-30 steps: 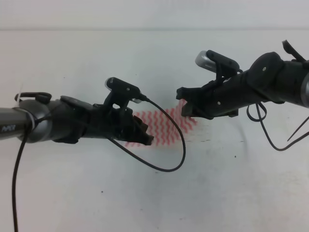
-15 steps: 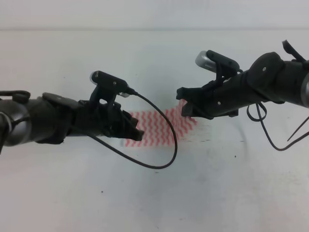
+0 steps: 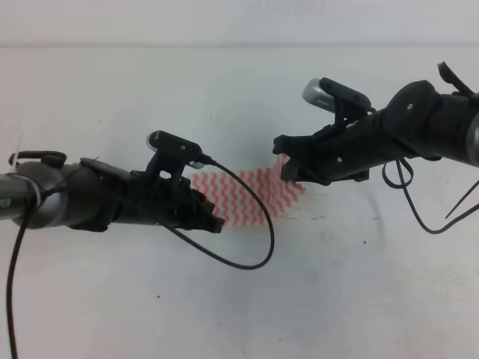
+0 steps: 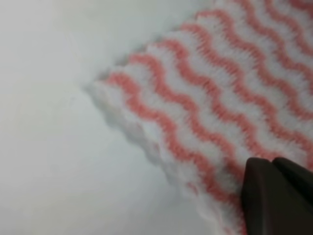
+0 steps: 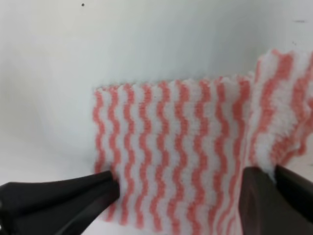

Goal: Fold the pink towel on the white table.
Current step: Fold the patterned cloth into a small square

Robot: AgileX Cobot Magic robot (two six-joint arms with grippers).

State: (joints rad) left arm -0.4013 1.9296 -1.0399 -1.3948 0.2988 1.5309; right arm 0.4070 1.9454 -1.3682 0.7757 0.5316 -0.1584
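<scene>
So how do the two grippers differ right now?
The left gripper sits at the towel's left edge; the right gripper is at its right end. The right gripper's fingers are closed on the towel; the left gripper shows only one finger, so its state is unclear. Both are black and low over the towel.

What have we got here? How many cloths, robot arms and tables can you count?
Towel: 1, pink and white stripes
Robot arms: 2, the left gripper and the right gripper, each at an end of the towel
Table: 1, white
Total: 4
</scene>
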